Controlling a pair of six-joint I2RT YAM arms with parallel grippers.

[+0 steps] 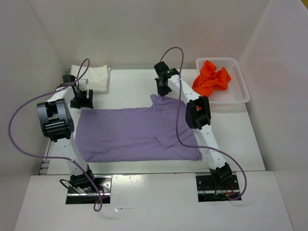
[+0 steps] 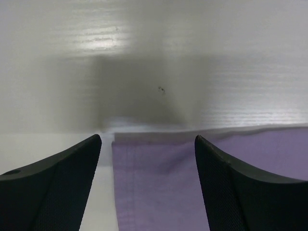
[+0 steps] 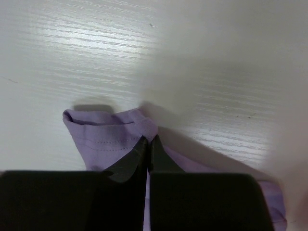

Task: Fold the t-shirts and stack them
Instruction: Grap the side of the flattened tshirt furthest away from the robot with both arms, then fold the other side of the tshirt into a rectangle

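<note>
Status: lavender shirt (image 1: 137, 134) lies spread flat across the middle of the table (image 1: 130, 86), long side running left to right, near hem close to the near edge. One flap of cloth is folded over on its right half.

Right gripper (image 1: 161, 95) is at the shirt's far edge, right of the middle. On the right wrist view, right gripper (image 3: 148, 140) has its fingers pressed together with lavender cloth (image 3: 103, 132) pinched at the tips. A stitched hem is bunched and curled up just left of the pinch. From the top, the cloth is pulled into a small peak there.

Left gripper (image 1: 82, 98) is at the shirt's far left corner. On the left wrist view, left gripper (image 2: 147, 140) has its fingers spread wide and nothing gripped. The shirt's corner (image 2: 159, 183) sits between them: left finger (image 2: 57, 187) over bare table, right finger (image 2: 240, 192) over cloth. Can't tell whether the tips touch the surface.

White shirt (image 1: 96, 77) is folded at the far left corner of the table, just beyond the left gripper and apart from the lavender one.

Orange shirt (image 1: 211, 79) is crumpled in the white mesh basket (image 1: 243, 89) at the far right corner, part of it hanging over the basket's left rim.
</note>
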